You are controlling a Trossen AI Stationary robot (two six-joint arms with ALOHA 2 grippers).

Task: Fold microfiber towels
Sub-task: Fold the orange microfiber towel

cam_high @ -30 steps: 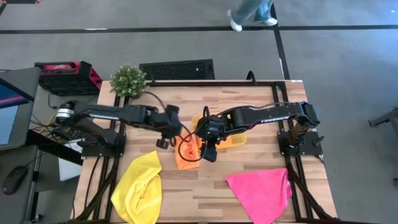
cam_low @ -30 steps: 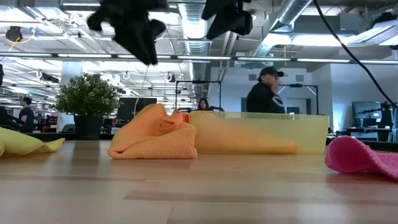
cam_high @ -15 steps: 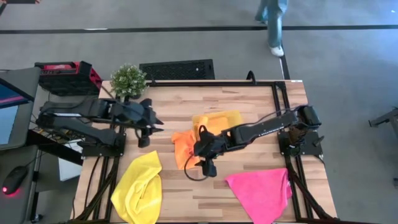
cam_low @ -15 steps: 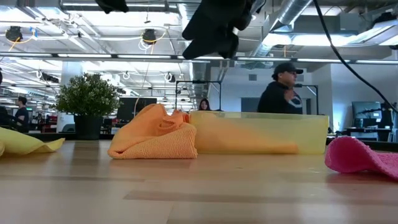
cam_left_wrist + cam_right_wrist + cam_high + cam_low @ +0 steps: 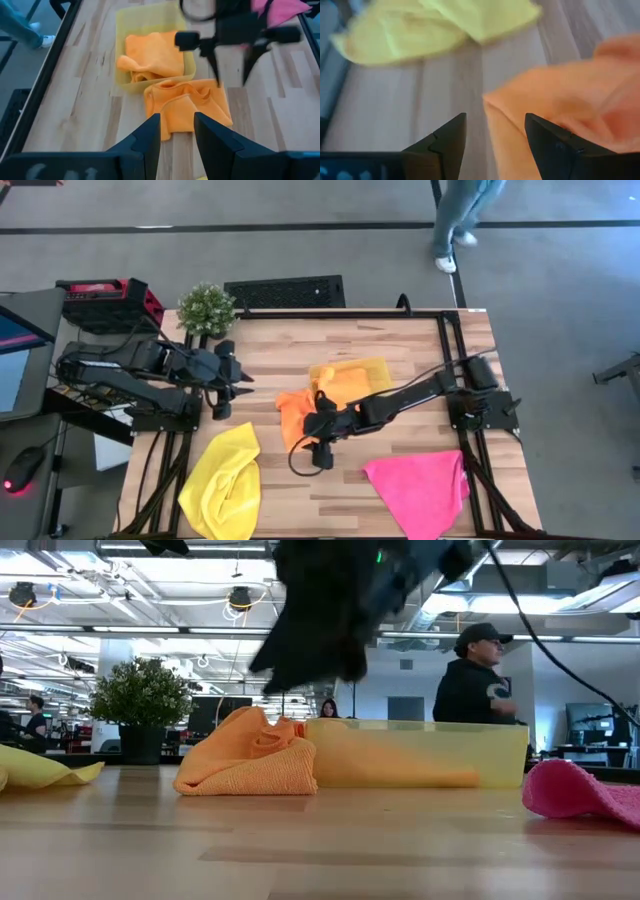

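Note:
A crumpled orange microfiber towel (image 5: 293, 415) lies on the wooden table at centre, beside a translucent yellow tray (image 5: 378, 367) that holds a second orange towel (image 5: 155, 55). A bright yellow towel (image 5: 225, 480) lies at the near left and a hot pink towel (image 5: 420, 485) at the near right. My right gripper (image 5: 322, 450) hangs open just above the orange towel's near edge, and in its wrist view a corner of that towel (image 5: 495, 107) shows ahead of the open fingers. My left gripper (image 5: 226, 385) is drawn back at the table's left side, open and empty.
A potted plant (image 5: 206, 307) stands at the far left corner. The table's black frame (image 5: 452, 340) runs along its edges. Bare wood lies between the yellow and pink towels. A person (image 5: 478, 680) stands in the room beyond the table.
My left gripper has pulled away from the orange towel toward the table's left edge and risen, rolling as it went. My right gripper has come down and toward the near edge, over the orange towel's near side. The towels have stayed where they were.

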